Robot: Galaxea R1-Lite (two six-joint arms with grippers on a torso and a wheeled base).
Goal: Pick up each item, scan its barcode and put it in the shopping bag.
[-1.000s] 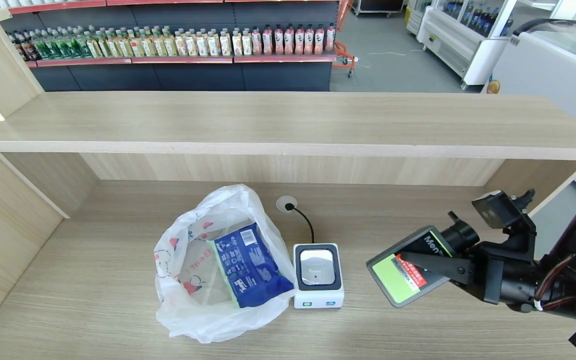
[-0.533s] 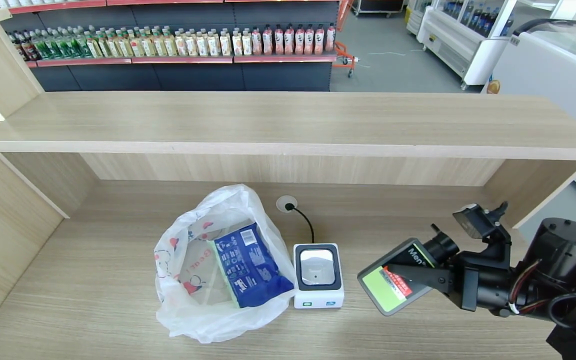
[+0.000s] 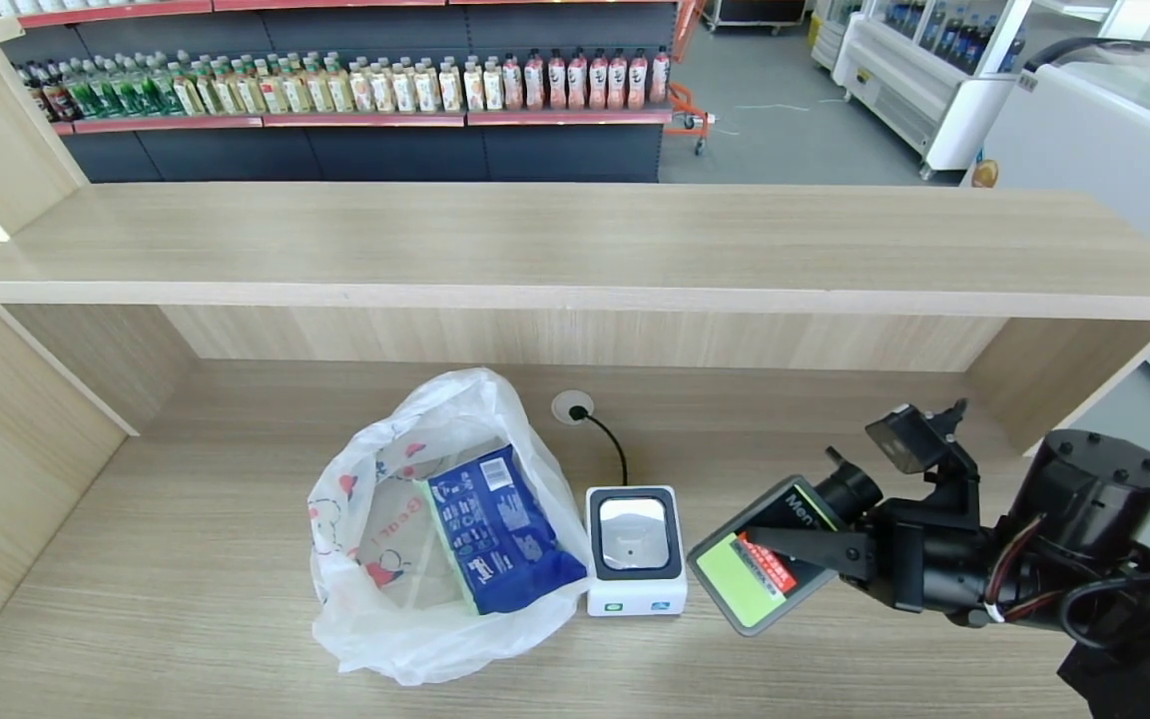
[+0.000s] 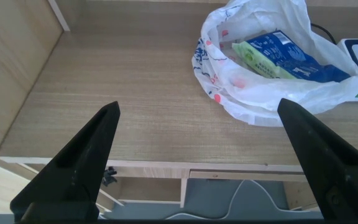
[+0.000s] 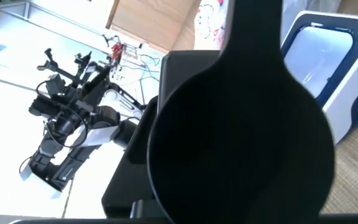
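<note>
1. The right claw (image 3: 797, 523) is clamped on a flat dark box (image 3: 735, 581) and holds it above the desk (image 3: 186, 619), just right of the scanner (image 3: 635, 549).
2. The box is tilted, with its green and red labelled face turned up. Its long axis runs from near left to far right, and its free end points left toward the scanner.
3. The shopping bag (image 3: 375, 609) lies open just left of the scanner, with a blue packet (image 3: 500, 529) inside it.
4. The left claw (image 4: 199, 106) is spread wide and empty, over the near left part of the desk.
5. A black cable (image 3: 607, 434) runs from the scanner to a port farther back.
</note>
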